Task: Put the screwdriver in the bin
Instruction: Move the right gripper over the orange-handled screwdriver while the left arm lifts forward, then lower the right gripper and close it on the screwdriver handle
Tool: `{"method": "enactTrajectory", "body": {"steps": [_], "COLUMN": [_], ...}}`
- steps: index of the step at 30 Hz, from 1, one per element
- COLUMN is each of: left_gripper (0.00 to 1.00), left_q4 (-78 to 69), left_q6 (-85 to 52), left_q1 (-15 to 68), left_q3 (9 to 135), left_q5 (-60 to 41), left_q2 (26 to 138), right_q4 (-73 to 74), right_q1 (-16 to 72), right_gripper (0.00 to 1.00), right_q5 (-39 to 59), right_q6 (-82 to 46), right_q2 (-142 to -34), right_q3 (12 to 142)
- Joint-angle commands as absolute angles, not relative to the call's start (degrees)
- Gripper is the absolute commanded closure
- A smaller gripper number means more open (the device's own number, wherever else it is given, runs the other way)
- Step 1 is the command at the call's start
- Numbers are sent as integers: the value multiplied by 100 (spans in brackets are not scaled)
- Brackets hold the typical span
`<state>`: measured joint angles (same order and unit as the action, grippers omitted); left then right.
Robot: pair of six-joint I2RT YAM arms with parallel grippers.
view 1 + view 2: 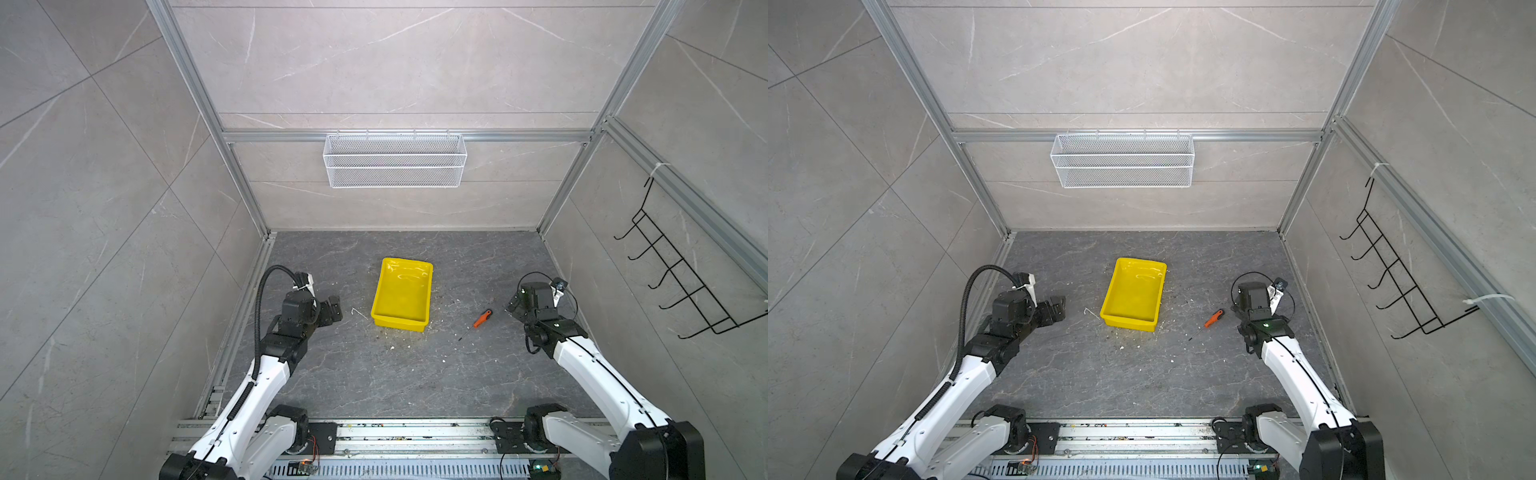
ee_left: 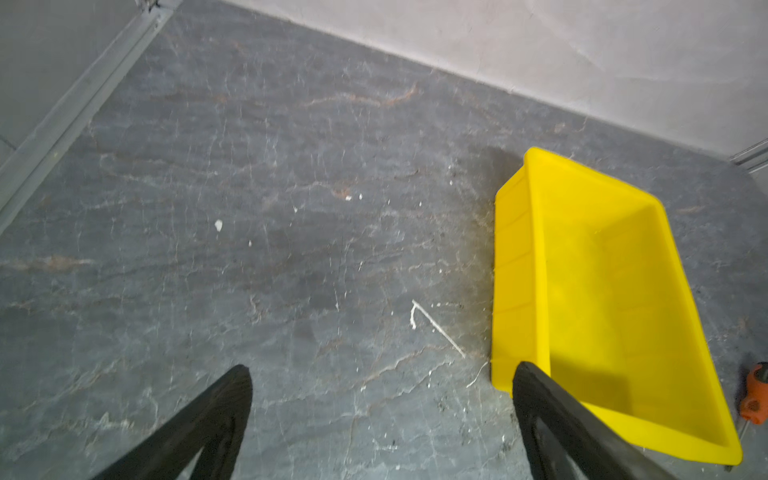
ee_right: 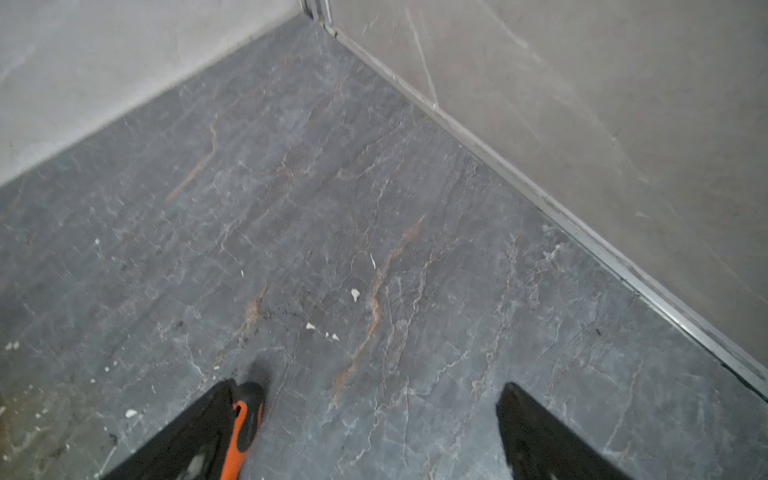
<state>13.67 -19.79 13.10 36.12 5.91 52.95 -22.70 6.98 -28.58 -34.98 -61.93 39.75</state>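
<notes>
The yellow bin (image 1: 398, 323) (image 1: 1128, 322) sits mid-floor, empty; its side wall (image 2: 515, 270) shows in the left wrist view. To its right the screwdriver (image 1: 482, 319) (image 1: 1213, 318) lies flat on the floor, orange-and-black handle toward the back right and thin shaft pointing to the front left. My left gripper (image 1: 334, 307) (image 2: 382, 370) hovers left of the bin, open and empty. Just right of the screwdriver's handle, my right gripper (image 1: 513, 305) (image 3: 369, 385) stands open. In the right wrist view the handle (image 3: 245, 424) lies just inside one finger, not gripped.
A white wire mesh basket (image 1: 395, 162) hangs on the back wall. A black hook rack (image 1: 681, 270) is fixed to the right wall. A thin bent white strand (image 1: 359, 312) (image 2: 436, 328) and white crumbs lie on the floor around the bin. Walls enclose three sides.
</notes>
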Motion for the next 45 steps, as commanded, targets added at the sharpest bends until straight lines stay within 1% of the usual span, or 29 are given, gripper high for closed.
{"method": "enactTrajectory", "body": {"steps": [1, 4, 6, 9, 15, 17, 19, 22, 23, 24, 25, 27, 29, 31, 33, 36, 37, 38, 39, 40, 42, 45], "left_gripper": [0, 0, 0, 0, 0, 0, 0, 0, 1, 5, 7, 7, 8, 8, 8, 5, 5, 2, 1, 1, 0, 1], "left_q4": [2315, 2882, 3059, 3201, 3707, 3410, 2960, 2142, 1913, 1741, 1715, 1515, 568, -732, -1308, -993, -738, -276, -344, -727, -1053, -793], "left_q6": [-2387, -2794, -2938, -3302, -4930, -4900, -4933, -5129, -5236, -5379, -5602, -6085, -6218, -5970, -5626, -5174, -5371, -5752, -5619, -5400, -5532, -5496], "left_q1": [1294, 1290, 1290, 1290, 1243, 1244, 1246, 1254, 1254, 1263, 1292, 1416, 1597, 1759, 1775, 1784, 1784, 1756, 1757, 1767, 1760, 1748], "left_q3": [4050, 4211, 4202, 4151, 4189, 4197, 4109, 3914, 3871, 3842, 3841, 3631, 3068, 2482, 2315, 2486, 2561, 2705, 2765, 2724, 2752, 3056], "left_q5": [911, 1313, 1355, 1340, 2169, 2029, 1836, 1598, 1505, 1446, 1519, 1916, 2280, 2502, 2445, 2336, 2449, 2596, 2621, 2566, 2535, 2264], "left_q2": [5420, 5467, 5470, 5430, 5249, 5172, 5161, 5378, 5492, 5649, 5776, 5868, 5874, 5981, 6258, 6638, 6734, 6739, 6764, 6877, 7211, 7583], "right_q4": [-2386, -2034, -2054, -2072, -2036, -2039, -2167, -2472, -2502, -2537, -2571, -2606, -2912, -3177, -3183, -3025, -2968, -2959, -2945, -2898, -2806, -2674], "right_q1": [703, 694, 694, 694, 684, 686, 686, 645, 633, 625, 608, 589, 589, 589, 589, 589, 595, 589, 591, 589, 596, 591], "right_gripper": [1, 1, 1, 1, 1, 1, 1, 1, 1, 1, 1, 1, 1, 1, 1, 1, 1, 1, 1, 1, 1, 1], "right_q5": [-2357, -2060, -2130, -1981, -1653, -1677, -1899, -2137, -2115, -2093, -2048, -1811, -1703, -1558, -1156, -336, -44, 130, 300, 415, 474, 450], "right_q6": [-3473, -3428, -3395, -3409, -3484, -3478, -3578, -3637, -3619, -3598, -3580, -3530, -3713, -4119, -4476, -4739, -4778, -4826, -4908, -4984, -5075, -5187], "right_q2": [-6327, -6343, -6408, -6553, -6694, -6624, -6574, -6644, -6653, -6633, -6596, -6514, -6471, -6311, -6135, -6148, -6243, -6340, -6445, -6543, -6693, -6912], "right_q3": [3805, 3575, 3678, 3805, 3779, 3767, 3761, 3865, 3881, 3889, 3885, 3884, 4004, 4048, 3998, 4023, 4085, 4155, 4237, 4277, 4330, 4355]}}
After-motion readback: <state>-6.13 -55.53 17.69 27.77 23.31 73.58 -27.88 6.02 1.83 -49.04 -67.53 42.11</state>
